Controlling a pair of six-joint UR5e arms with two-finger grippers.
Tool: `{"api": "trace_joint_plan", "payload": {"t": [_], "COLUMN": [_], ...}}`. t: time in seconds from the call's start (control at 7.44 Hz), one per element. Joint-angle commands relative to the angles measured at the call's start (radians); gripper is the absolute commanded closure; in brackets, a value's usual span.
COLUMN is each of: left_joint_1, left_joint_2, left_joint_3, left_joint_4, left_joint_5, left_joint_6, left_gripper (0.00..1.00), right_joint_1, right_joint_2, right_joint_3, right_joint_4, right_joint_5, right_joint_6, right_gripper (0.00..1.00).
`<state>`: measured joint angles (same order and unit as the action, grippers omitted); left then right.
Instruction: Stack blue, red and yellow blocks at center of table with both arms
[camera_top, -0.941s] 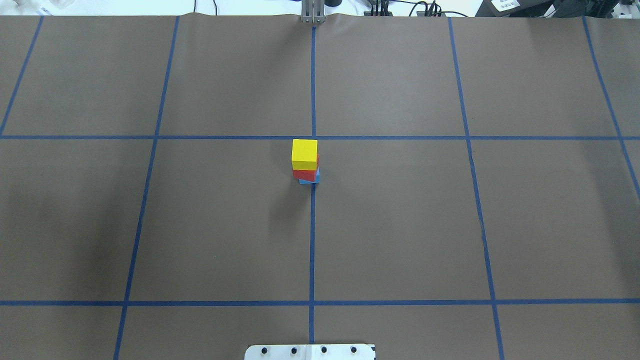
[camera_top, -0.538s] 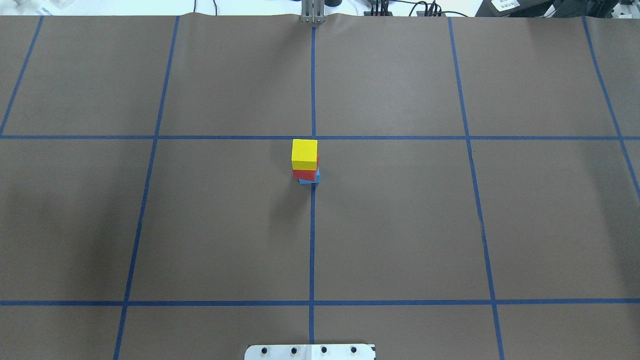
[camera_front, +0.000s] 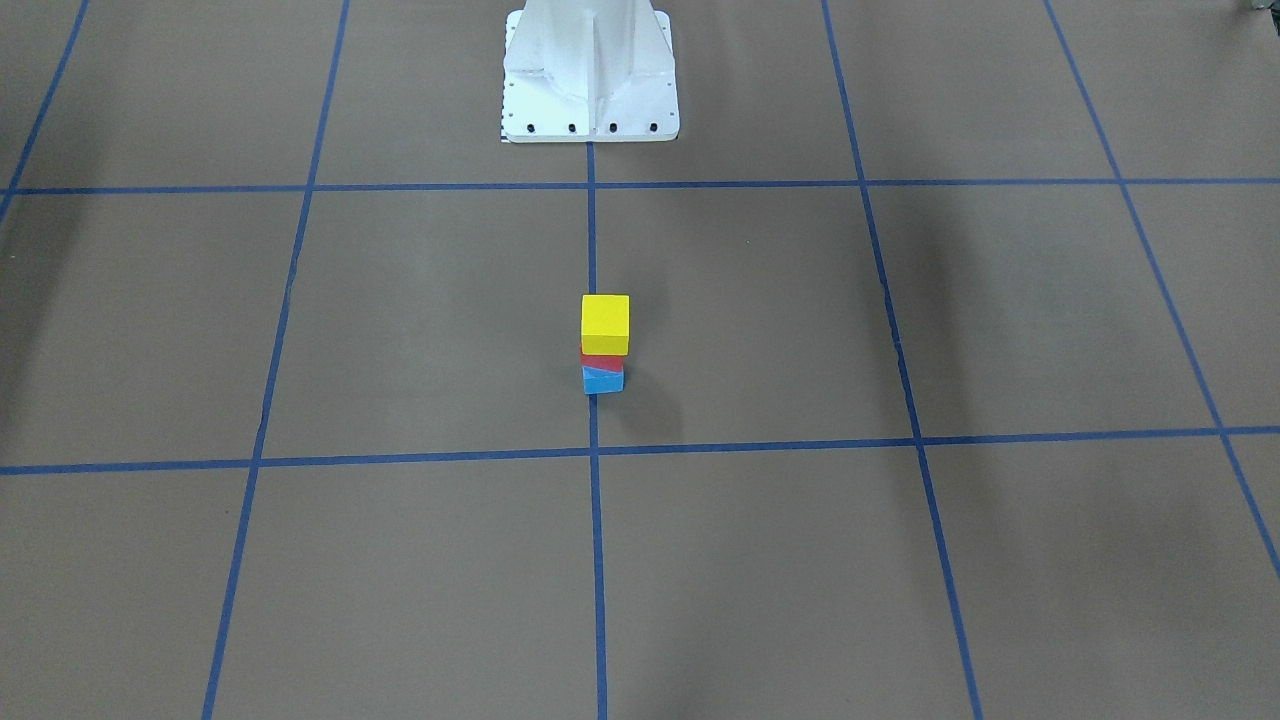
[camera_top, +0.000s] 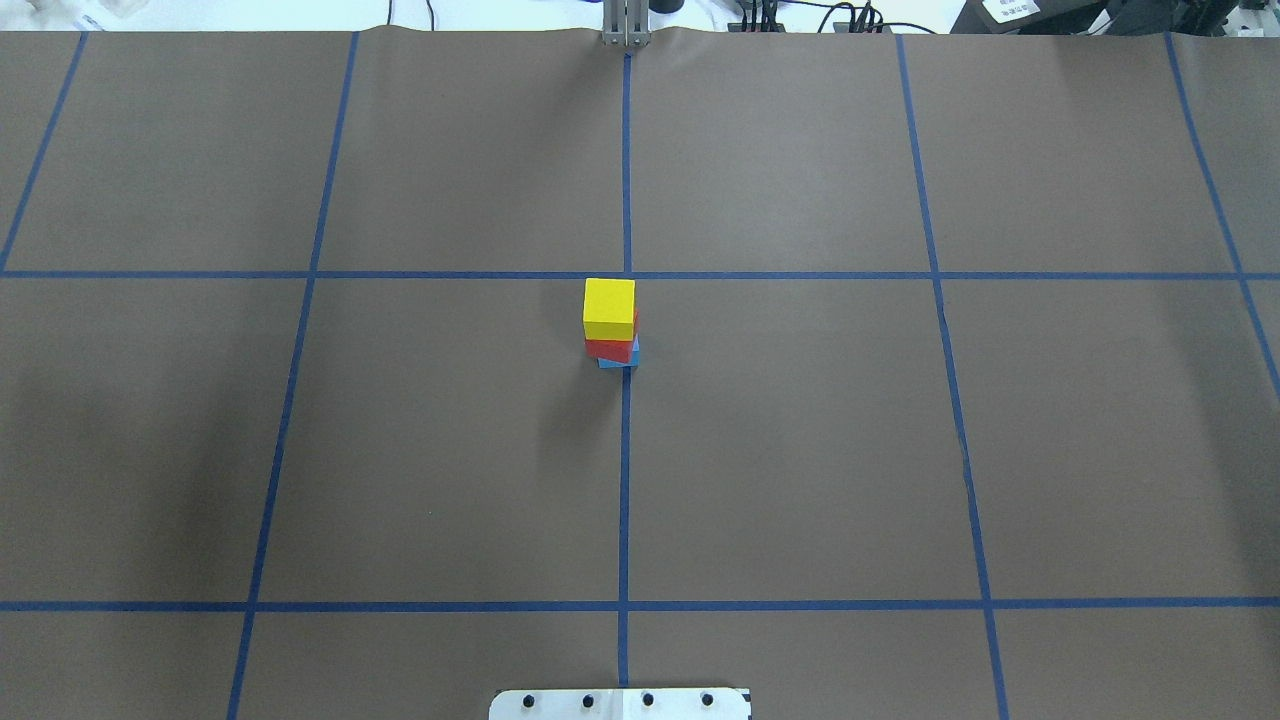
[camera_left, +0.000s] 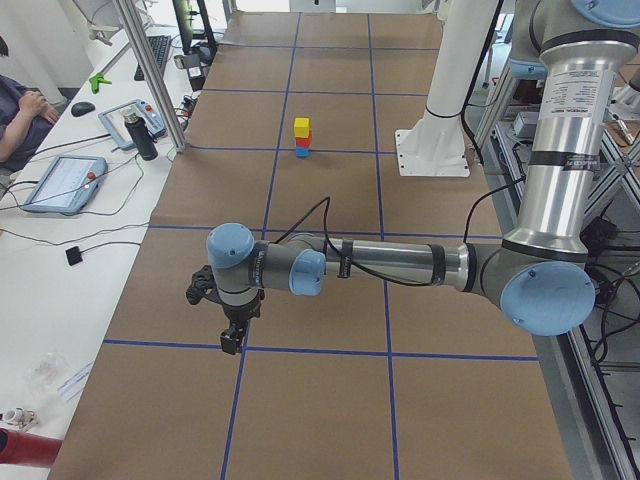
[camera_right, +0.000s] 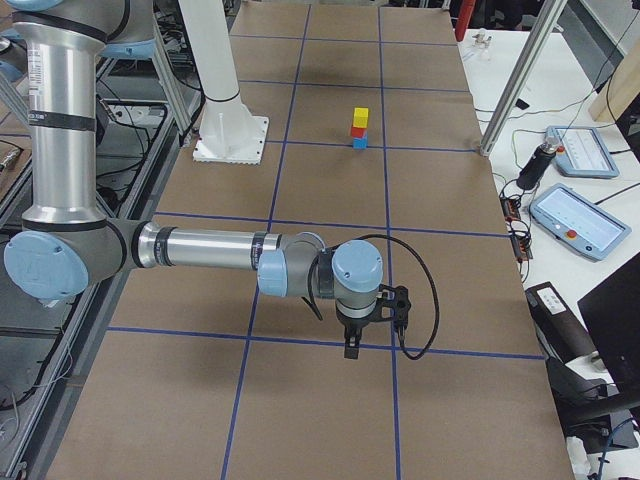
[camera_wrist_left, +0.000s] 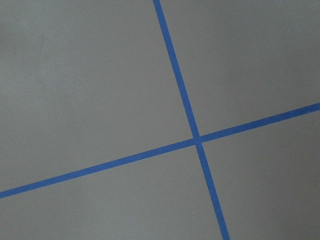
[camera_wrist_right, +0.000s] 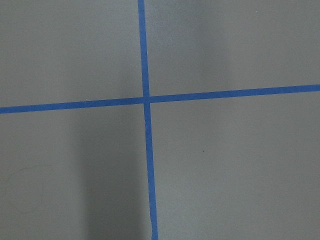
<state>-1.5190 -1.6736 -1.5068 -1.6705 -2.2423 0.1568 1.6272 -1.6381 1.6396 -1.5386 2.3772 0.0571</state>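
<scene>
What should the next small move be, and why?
Probably none: leave both arms parked. The yellow block sits on the red block, which sits askew on the blue block, at the centre line. The left gripper and right gripper hang far from the stack.

Block stack (camera_top: 610, 325) at centre of table (camera_top: 800, 450), well in front of robot base (camera_top: 620, 704)

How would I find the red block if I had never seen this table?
On the big brown table, follow the middle blue tape line to the little tower of three blocks. The red block is the one in the middle, sandwiched between the yellow block on top and the blue block underneath.
</scene>
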Motion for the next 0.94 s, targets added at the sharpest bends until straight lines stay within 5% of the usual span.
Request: {"api": "trace_joint_plan", "payload": {"t": [0.0,0.81], "left_joint_1": [-0.001,-0.001], "left_joint_2": [0.000,0.051], "left_joint_3": [0.008,0.000], "left_joint_4": [0.000,-0.002], "left_joint_5": [0.000,0.000], "left_joint_6": [0.001,0.007], "left_gripper": [0.00,0.00], "right_joint_1": [-0.001,-0.001], "right_joint_2": [0.003,0.004], "right_joint_3": [0.000,-0.001], "right_joint_4": [0.000,0.000], "right_joint_5": [-0.001,-0.001], "right_joint_6": [0.004,0.007], "right_gripper": [0.00,0.00]}}
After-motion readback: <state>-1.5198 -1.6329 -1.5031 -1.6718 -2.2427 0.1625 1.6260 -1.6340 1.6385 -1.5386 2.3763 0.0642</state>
